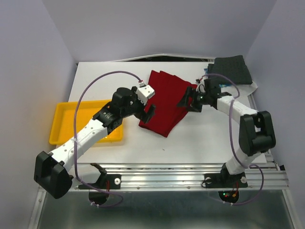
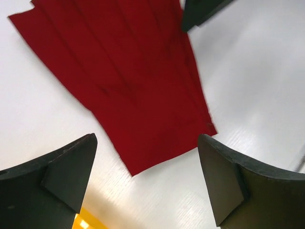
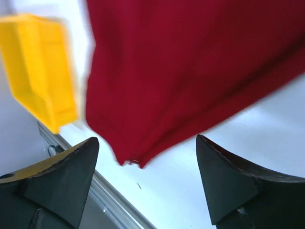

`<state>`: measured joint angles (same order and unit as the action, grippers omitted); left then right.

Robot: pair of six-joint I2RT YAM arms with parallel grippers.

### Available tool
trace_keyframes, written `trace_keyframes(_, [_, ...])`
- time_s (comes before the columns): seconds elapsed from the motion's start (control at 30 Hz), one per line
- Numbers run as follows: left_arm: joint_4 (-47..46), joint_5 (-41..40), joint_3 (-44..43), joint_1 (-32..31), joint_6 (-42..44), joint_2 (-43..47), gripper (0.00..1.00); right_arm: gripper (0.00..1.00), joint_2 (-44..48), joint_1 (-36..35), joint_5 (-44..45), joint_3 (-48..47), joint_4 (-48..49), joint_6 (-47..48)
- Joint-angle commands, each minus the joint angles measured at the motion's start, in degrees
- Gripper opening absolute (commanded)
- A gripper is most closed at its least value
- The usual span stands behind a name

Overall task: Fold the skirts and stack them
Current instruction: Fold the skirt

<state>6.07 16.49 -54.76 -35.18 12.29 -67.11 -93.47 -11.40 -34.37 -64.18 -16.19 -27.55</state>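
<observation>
White table [image 1: 200, 138] between pale lilac walls [image 1: 28, 71] — red skirt [image 1: 164, 102] at centre, left tool [image 1: 147, 113] and right tool [image 1: 189, 103] spread.

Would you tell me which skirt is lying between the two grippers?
The deep red skirt, mid-table between the left gripper and right gripper; the dark grey skirt sits at the far right corner, away from both.

Light falls bright and even from above; in the overhead view only soft, pale shadows lie on the white surface [image 1: 200, 133]. My left wrist view is fairly sharp, though the surface washes out near white at the left. My right wrist view is smeared: the yellow tray [image 3: 40, 67] at upper left and the red skirt [image 3: 190, 71] have soft edges. My pincer fingers [image 3: 62, 186] show dark along the bottom.
</observation>
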Motion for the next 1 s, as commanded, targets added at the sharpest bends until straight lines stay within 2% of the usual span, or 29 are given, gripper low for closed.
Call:
trace_keyframes(0.0, [1.4,-7.7,0.3,1.4,4.3,-0.6,0.98,0.90,-6.0,-0.5,-1.3,6.6,-2.2,-4.8])
trace_keyframes(0.17, [1.7,-7.0,2.2,2.0,1.9,0.3,0.98,0.96,-7.2,-0.5,0.4,11.4,3.7,-9.9])
trace_keyframes(0.27, [1.1,-5.8,4.1,2.6,0.6,1.0,0.98,0.96,-9.4,-0.5,1.1,13.1,8.3,-11.4])
trace_keyframes(0.37, [0.9,-4.6,4.8,3.5,-0.3,1.0,0.98,0.88,-13.9,-2.0,2.7,9.6,7.5,-7.6])
trace_keyframes(0.43, [0.9,-4.6,5.4,3.7,-0.4,1.2,0.97,0.73,-19.2,-2.5,4.0,2.8,3.6,-3.2])
trace_keyframes(0.57, [0.8,-4.4,5.5,4.3,-0.3,1.2,0.97,0.57,-27.5,-2.5,6.9,-10.2,-5.4,5.7])
trace_keyframes(0.6, [0.9,-4.4,5.5,4.5,-0.3,1.2,0.97,0.55,-28.5,-2.5,9.3,-14.7,-6.6,9.9])
trace_keyframes(0.63, [0.9,-4.4,5.5,4.6,-0.2,1.1,0.97,0.52,-29.5,-2.5,10.2,-14.7,-7.4,12.4])
trace_keyframes(0.73, [1.0,-3.6,5.5,5.1,-0.1,0.6,0.96,0.40,-34.4,-3.0,13.5,-24.0,-12.2,23.2])
trace_keyframes(0.8, [0.8,-3.2,5.4,5.2,0.1,0.1,0.95,0.27,-36.6,-3.6,15.2,-28.6,-13.8,30.7])
trace_keyframes(0.87, [0.9,-2.7,5.1,5.5,0.3,-0.4,0.94,0.26,-36.7,-3.6,15.7,-30.0,-14.4,33.8])
trace_keyframes(0.97, [1.4,-1.1,5.1,5.5,1.8,-0.7,0.93,0.42,-33.0,-3.6,16.4,-28.3,-15.0,35.5])
